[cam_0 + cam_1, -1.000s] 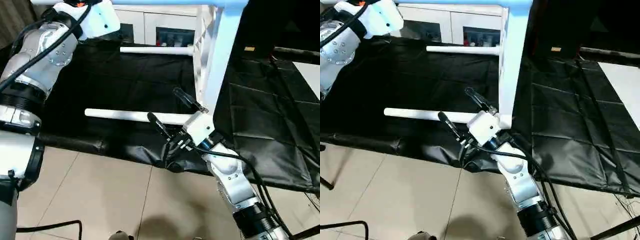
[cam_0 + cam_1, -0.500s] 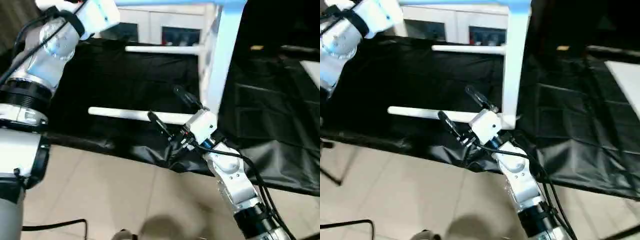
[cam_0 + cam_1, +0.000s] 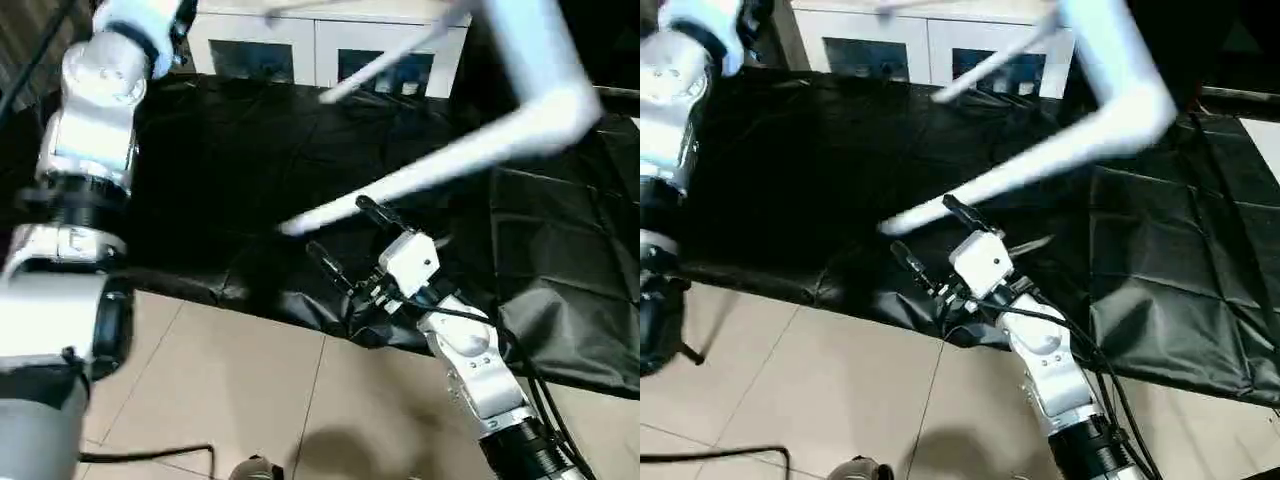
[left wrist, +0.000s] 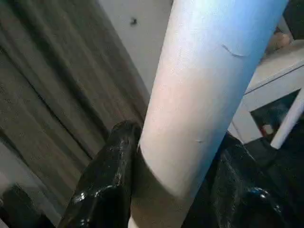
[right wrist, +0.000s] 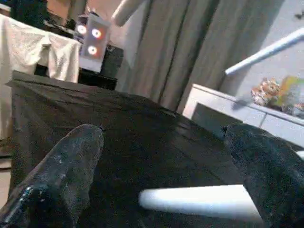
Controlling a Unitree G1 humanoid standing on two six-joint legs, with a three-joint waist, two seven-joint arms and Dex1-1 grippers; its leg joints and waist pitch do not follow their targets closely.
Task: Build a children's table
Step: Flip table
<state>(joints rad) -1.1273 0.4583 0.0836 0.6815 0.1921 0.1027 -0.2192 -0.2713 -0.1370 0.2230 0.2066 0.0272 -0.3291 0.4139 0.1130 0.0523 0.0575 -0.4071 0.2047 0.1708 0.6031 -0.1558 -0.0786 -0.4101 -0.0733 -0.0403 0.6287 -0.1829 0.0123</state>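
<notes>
The children's table hangs tilted in the air over the black cloth, its white top (image 3: 535, 50) edge-on at the upper right. One white leg (image 3: 430, 170) slopes down from it to a tip just above my right gripper (image 3: 350, 240), which stands open at the cloth's front edge with nothing in its grip. In the right wrist view that leg's tip (image 5: 199, 202) lies between the two black fingers (image 5: 61, 175). A second leg (image 3: 390, 60) shows farther back. My left gripper (image 4: 173, 190) is shut on another white leg (image 4: 194, 109), high at the left.
A black cloth (image 3: 200, 170) covers the low work surface, its front edge folding down to the tiled floor (image 3: 230, 380). A white cabinet with glass doors (image 3: 320, 50) stands behind. My left arm (image 3: 95, 110) rises along the left side. Curtains hang in the background (image 5: 190, 52).
The table has swung: its legs, level before, now slope up to the right and the top has tipped over. The view has also shifted. My right gripper stays open in about the same place.
</notes>
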